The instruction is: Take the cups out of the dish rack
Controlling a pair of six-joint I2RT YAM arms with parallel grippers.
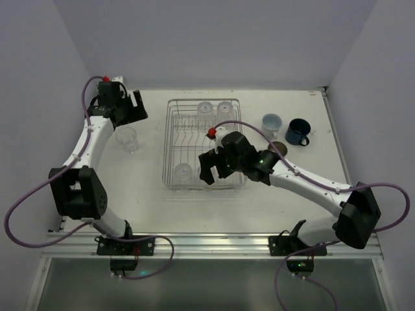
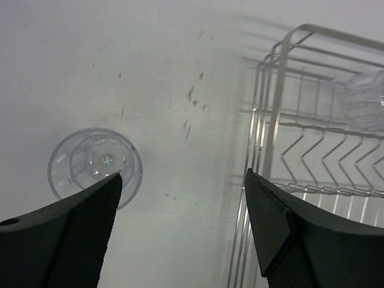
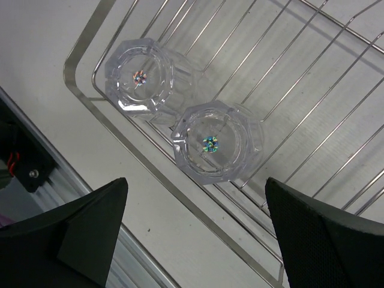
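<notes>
At the left, the left gripper (image 2: 183,180) hangs over the white bench (image 1: 149,207) with its fingers wide apart, holding nothing. Under it a clear ribbed tumbler (image 2: 95,162) stands on the bench, near the rectangular silver wire dish rack (image 1: 170,142) but apart from it. Two far clear cups (image 1: 205,108) sit at the far end of the rack and two near clear cups (image 3: 211,143) in its near corner. The right gripper (image 3: 195,180) hovers over the near ones, wide open and empty. Right of the rack, on the bench, are a pale blue-grey cup (image 1: 272,123), a dark blue mug (image 1: 298,132) and a brown cup (image 1: 277,149), which is partly hidden by the arm
</notes>
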